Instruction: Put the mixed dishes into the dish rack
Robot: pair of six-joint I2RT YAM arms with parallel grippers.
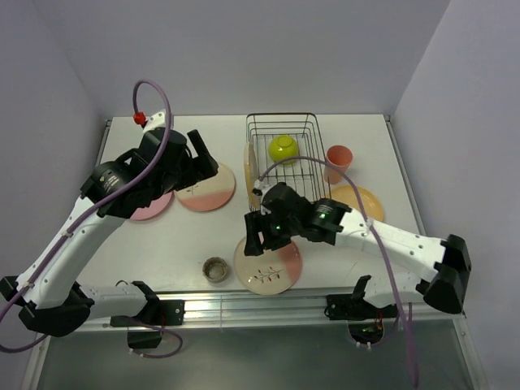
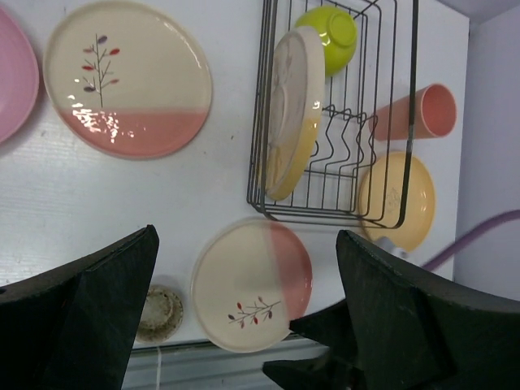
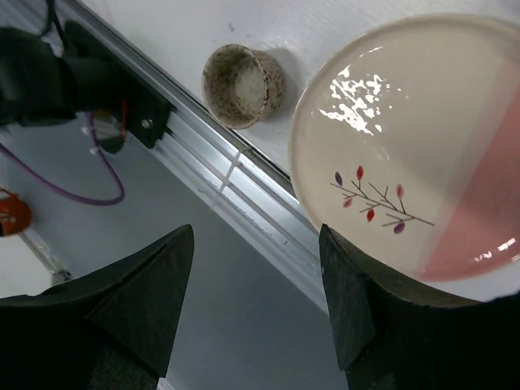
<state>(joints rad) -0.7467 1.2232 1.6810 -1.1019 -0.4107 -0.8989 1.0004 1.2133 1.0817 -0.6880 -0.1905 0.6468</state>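
Observation:
The black wire dish rack (image 1: 302, 123) stands at the back, holding a lime-green bowl (image 1: 283, 147) and a cream-and-yellow plate (image 1: 251, 166) upright on edge at its left side. A cream-and-pink plate (image 1: 268, 266) lies at the front edge, with a tiny speckled beige cup (image 1: 215, 269) to its left. My right gripper (image 1: 258, 241) is open and empty, hovering over that plate's back-left part. My left gripper (image 1: 203, 156) is open and empty, high above a second cream-and-pink plate (image 1: 205, 188). A plain pink plate (image 1: 153, 206) lies left of it.
A salmon-pink tumbler (image 1: 338, 161) lies right of the rack, and an orange-yellow plate (image 1: 358, 199) lies in front of it. The left wrist view shows the rack (image 2: 333, 122), the front plate (image 2: 252, 284) and the cup (image 2: 158, 313). A metal rail (image 3: 244, 187) borders the table's front edge.

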